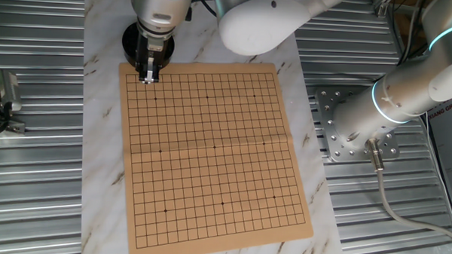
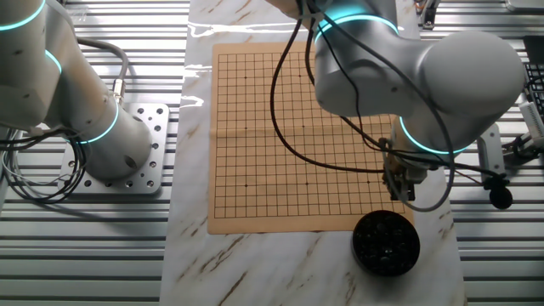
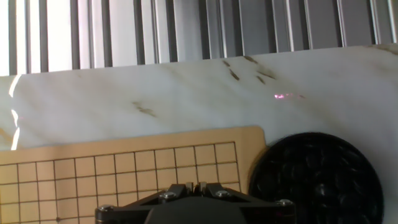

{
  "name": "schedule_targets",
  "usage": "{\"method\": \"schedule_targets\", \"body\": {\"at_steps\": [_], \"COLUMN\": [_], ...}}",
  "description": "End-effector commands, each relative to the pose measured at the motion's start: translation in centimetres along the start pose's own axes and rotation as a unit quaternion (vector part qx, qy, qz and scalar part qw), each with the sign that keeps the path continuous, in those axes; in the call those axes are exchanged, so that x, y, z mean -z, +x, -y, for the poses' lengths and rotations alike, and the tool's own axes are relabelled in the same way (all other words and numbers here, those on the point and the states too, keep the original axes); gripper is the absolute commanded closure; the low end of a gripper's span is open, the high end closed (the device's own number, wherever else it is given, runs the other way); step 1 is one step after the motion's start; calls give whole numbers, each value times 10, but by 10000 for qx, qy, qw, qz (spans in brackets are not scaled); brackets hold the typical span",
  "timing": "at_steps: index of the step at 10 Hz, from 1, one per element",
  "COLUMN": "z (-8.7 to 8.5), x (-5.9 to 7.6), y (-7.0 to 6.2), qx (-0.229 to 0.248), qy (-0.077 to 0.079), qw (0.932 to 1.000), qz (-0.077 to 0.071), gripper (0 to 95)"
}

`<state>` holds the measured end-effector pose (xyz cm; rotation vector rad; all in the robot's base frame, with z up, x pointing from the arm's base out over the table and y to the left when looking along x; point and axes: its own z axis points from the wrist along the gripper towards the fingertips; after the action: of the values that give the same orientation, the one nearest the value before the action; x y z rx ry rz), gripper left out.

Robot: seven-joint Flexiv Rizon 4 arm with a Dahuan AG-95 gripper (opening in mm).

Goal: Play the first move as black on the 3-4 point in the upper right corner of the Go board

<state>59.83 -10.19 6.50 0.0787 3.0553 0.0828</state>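
Closest to the lens, my two-finger gripper (image 1: 148, 73) hovers over the tan gridded Go board (image 1: 210, 153) at its corner beside the round black bowl (image 2: 386, 242), fingers narrow, holding nothing. A disc has no long axis. White marble slab (image 3: 186, 99) lies beyond.

Work surface: ribbed grey metal tabletop (image 1: 28, 173), its slats running side to side in both fixed views.
Mat: white marble-patterned sheet with brown veins (image 2: 255, 263), lying flat on the slats.
Fixture: perforated square steel mounting plate (image 1: 339, 120), just beside the sheet's edge.
Clutter: black cables (image 2: 34, 183) lying on the slats, near the mounting plate.
Light: bright glare on the sheet's far end (image 2: 221, 30).
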Motion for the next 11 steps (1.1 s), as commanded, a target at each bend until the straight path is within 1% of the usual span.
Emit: {"method": "schedule_targets", "body": {"at_steps": [1,5,7,8,9,10,11], "z": [0,0,0,0,0,0,0], "x": [0,0,0,0,0,0,0], "y": [0,0,0,0,0,0,0], "qx": [21,46,75,146,232,463,584], "qy": [3,10,-5,11,67,152,172], "qw": [10000,10000,10000,9999,9997,9988,9981], "qz": [-13,-40,-21,-50,-87,-77,-65], "gripper": [950,950,950,950,950,950,950]}}
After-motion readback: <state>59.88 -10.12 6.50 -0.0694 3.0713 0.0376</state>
